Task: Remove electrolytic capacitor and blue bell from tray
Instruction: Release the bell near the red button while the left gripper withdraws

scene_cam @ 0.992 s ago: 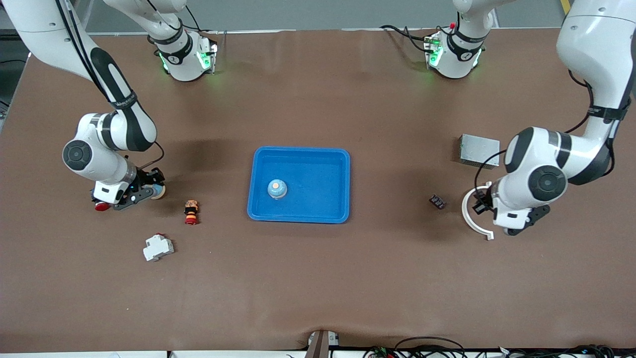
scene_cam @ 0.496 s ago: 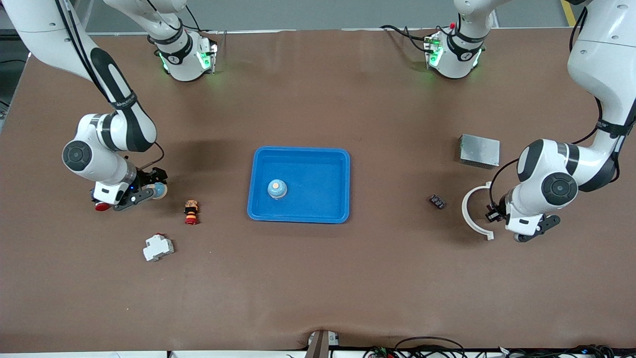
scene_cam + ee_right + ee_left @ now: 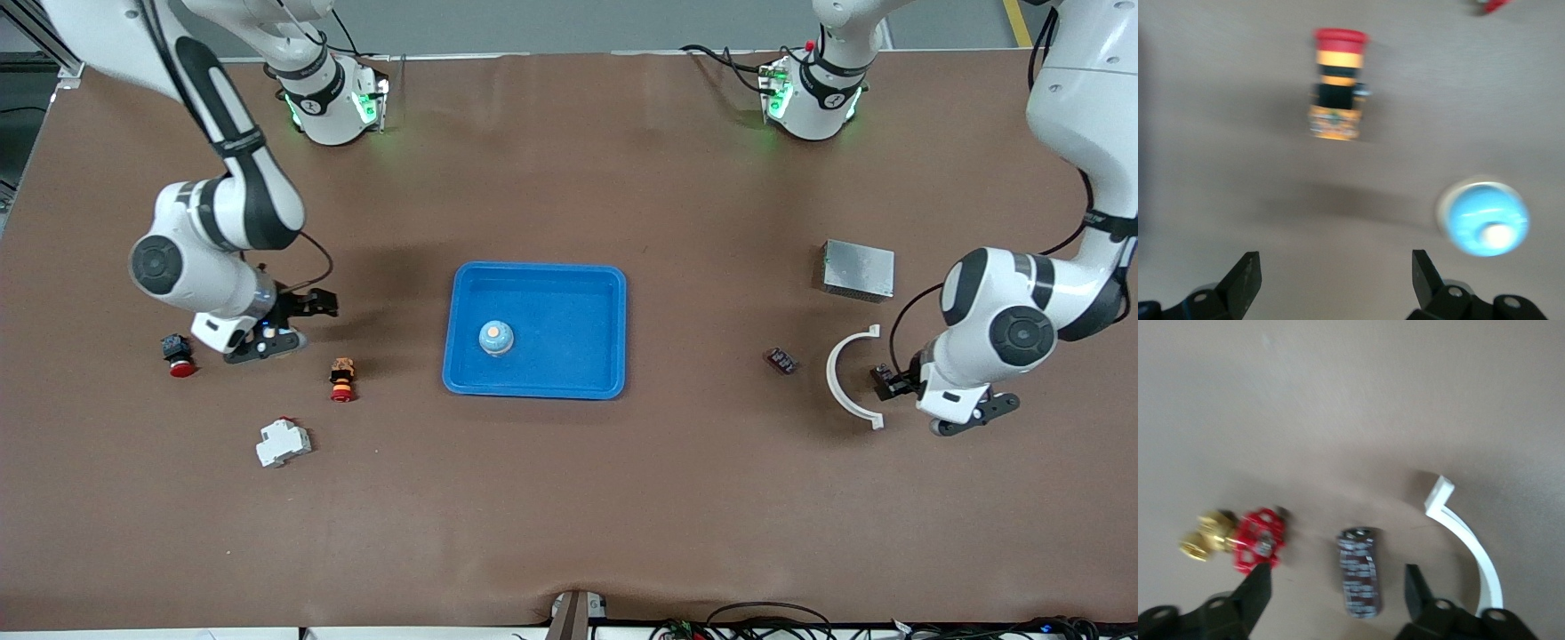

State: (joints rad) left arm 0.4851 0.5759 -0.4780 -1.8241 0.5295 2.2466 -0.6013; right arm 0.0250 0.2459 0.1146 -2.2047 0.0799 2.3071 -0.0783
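**One bell in the tray, capacitor out**

One tray [image 3: 533,387] sits mid-table and holds one blue bell [image 3: 496,337]. One grey box [image 3: 857,269] and one white arc [image 3: 849,378] lie toward the left arm's end. The left gripper [image 3: 1335,587], fingers spread, hangs over an electrolytic capacitor [image 3: 1359,571], which lies on the table. The right gripper [image 3: 1335,273], also spread, is over the table beside a second bell [image 3: 1483,217], near two red buttons [image 3: 342,378] [image 3: 176,354].

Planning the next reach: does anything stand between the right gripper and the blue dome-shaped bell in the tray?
Only the shallow bright-blue plastic tray's raised rim. The blue dome-shaped bell sits alone inside it; the open right gripper is over the table toward the right arm's end.
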